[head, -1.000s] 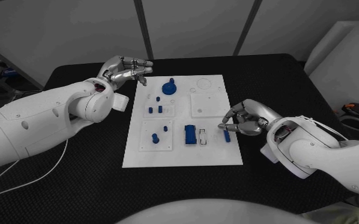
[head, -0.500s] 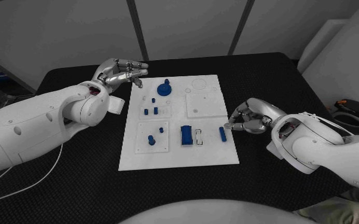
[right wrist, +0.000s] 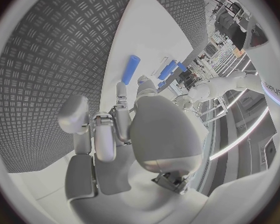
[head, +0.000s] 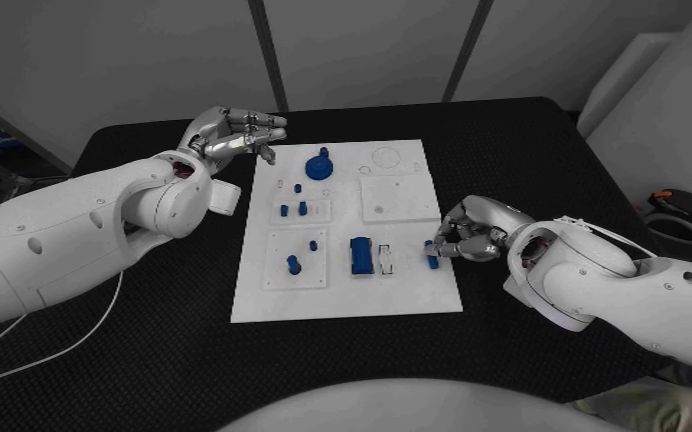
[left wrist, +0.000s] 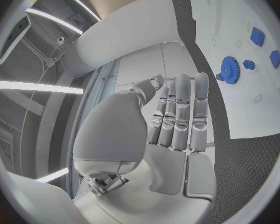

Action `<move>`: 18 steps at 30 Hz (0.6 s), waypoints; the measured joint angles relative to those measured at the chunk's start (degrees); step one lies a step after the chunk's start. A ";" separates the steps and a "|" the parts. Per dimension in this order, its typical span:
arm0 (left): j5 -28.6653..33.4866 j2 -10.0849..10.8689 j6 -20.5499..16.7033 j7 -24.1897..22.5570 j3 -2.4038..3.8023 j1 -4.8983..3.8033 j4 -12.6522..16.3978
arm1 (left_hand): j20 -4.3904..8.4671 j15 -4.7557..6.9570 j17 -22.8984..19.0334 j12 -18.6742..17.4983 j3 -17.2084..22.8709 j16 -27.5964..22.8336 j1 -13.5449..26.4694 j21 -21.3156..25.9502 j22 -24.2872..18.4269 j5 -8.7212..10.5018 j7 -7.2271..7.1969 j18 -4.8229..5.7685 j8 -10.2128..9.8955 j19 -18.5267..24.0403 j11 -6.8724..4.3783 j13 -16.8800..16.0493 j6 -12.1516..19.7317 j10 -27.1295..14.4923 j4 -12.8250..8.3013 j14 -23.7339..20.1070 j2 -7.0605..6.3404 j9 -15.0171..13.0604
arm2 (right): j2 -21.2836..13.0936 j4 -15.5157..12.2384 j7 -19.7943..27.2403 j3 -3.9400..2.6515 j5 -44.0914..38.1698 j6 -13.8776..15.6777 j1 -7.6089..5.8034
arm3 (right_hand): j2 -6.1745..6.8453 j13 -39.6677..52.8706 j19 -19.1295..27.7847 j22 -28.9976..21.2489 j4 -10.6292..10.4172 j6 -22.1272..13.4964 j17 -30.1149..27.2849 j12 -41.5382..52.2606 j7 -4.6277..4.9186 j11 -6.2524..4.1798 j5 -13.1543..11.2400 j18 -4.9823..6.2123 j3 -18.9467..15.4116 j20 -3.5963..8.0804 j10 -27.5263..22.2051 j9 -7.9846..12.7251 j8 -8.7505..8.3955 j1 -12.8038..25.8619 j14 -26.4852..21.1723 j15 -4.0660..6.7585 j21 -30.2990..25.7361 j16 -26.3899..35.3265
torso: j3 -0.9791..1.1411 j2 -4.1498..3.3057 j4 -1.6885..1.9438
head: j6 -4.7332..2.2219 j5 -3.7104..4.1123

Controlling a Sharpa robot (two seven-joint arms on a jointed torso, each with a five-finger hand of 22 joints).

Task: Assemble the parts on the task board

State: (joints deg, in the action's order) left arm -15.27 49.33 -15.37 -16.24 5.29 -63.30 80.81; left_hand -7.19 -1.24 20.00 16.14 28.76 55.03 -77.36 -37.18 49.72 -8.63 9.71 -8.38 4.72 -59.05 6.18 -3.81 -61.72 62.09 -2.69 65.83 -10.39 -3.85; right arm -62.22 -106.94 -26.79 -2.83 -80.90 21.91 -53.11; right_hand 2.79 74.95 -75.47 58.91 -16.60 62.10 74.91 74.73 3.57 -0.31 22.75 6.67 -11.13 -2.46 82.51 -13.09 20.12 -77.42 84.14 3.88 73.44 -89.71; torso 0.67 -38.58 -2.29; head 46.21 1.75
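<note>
The white task board lies mid-table. At its right edge lies a loose blue peg, flat on the board. My right hand sits just right of it with loosely curled fingers. In the right wrist view the blue peg lies free just past my fingertips, and nothing is held. My left hand hovers off the board's far left corner, fingers straight and empty. A blue gear stands on the board's far part, also seen as the blue gear beyond my left hand.
A blue block and a pale slot piece sit left of the peg. Small blue pegs and a blue piece stand on the board's left side. A white square plate and ring lie farther back.
The head view has shifted slightly. My right hand has stayed by the blue peg, edging a little closer to it. The left hand has kept its pose.
</note>
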 measured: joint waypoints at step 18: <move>0.00 0.21 0.02 0.00 -0.01 0.00 0.04 | 0.00 0.00 0.01 0.00 0.00 0.00 0.00 0.00 0.00 0.00 0.00 0.00 0.00 0.00 0.00 0.00 0.00 0.00 0.00 0.00 0.00 0.00 | 2.24 0.68 -2.74 -0.18 -6.89 -3.11 0.50 | 1.71 0.01 0.00 -0.32 0.92 0.62 0.00 -0.32 -0.02 -0.22 -0.28 0.00 -0.85 0.00 -0.22 -0.68 -0.36 -1.23 0.00 0.01 0.00 0.00 | -0.02 0.01 -0.01 | 0.69 -0.41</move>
State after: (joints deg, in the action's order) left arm -15.27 49.54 -15.35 -16.24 5.29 -63.29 80.85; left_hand -7.19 -1.24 20.01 16.14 28.76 55.03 -77.36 -37.18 49.72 -8.63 9.71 -8.38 4.72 -59.05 6.18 -3.81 -61.72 62.08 -2.69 65.83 -10.39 -3.85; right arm -59.97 -106.26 -29.53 -3.01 -87.80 18.80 -52.61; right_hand 4.50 74.95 -75.47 58.59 -15.69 62.72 74.90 74.41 3.55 -0.53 22.47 6.67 -11.98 -2.46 82.29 -13.78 19.76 -78.66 84.13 3.89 73.44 -89.71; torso 0.65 -38.57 -2.30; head 46.90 1.35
